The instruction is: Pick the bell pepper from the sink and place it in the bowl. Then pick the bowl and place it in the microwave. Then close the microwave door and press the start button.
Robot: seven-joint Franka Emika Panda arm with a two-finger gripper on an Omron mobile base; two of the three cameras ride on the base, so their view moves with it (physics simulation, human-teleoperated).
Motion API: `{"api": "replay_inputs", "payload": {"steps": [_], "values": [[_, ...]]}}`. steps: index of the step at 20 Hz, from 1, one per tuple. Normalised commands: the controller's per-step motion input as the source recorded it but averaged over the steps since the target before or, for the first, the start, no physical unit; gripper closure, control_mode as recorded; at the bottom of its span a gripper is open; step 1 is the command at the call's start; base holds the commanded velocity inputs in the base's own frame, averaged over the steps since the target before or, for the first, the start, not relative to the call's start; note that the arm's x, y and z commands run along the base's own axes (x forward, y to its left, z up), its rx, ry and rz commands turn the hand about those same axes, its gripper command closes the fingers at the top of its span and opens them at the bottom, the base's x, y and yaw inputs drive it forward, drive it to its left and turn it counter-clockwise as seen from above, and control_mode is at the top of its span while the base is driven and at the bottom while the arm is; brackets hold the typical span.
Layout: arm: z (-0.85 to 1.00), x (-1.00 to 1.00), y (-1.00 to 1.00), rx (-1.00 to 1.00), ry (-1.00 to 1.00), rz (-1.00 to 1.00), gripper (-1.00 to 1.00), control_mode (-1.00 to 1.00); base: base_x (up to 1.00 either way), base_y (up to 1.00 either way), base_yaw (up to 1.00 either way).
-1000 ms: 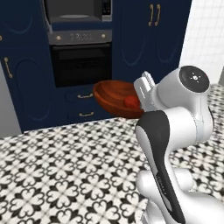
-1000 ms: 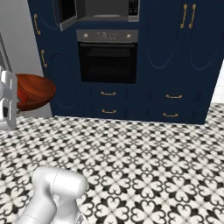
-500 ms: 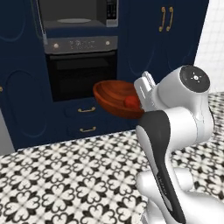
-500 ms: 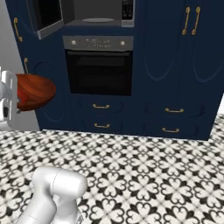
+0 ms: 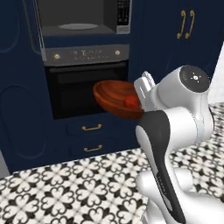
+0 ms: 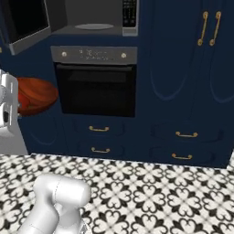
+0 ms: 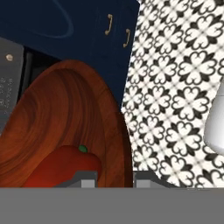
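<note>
A: Where's the bowl?
B: Held in the air before the oven, tilted, its rim pinched by the claw.
A: And the bell pepper?
B: Inside the bowl, right against the claw's fingers (green stem up).
A: Microwave?
B: Above the oven, door swung open.
</note>
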Motion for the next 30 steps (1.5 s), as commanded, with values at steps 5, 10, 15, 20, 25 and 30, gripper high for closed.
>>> {"api": "replay_inputs", "payload": {"steps": [5, 10, 15, 20, 25, 30], "values": [[0.00, 0.00, 0.00, 0.00, 0.00, 0.00, 1.00, 1.00, 1.00, -0.05, 0.09], [0.00, 0.00, 0.00, 0.00, 0.00, 0.00, 1.00, 1.00, 0.98, -0.10, 0.12], [0.00, 0.00, 0.00, 0.00, 0.00, 0.00, 1.00, 1.00, 0.70, -0.08, 0.15], [0.00, 0.00, 0.00, 0.00, 0.00, 0.00, 1.00, 1.00, 0.61, 0.00, 0.17], [0.00, 0.00, 0.00, 0.00, 0.00, 0.00, 1.00, 1.00, 0.61, -0.04, 0.14], [0.00, 0.00, 0.00, 0.00, 0.00, 0.00, 1.00, 1.00, 0.53, -0.01, 0.03]]}}
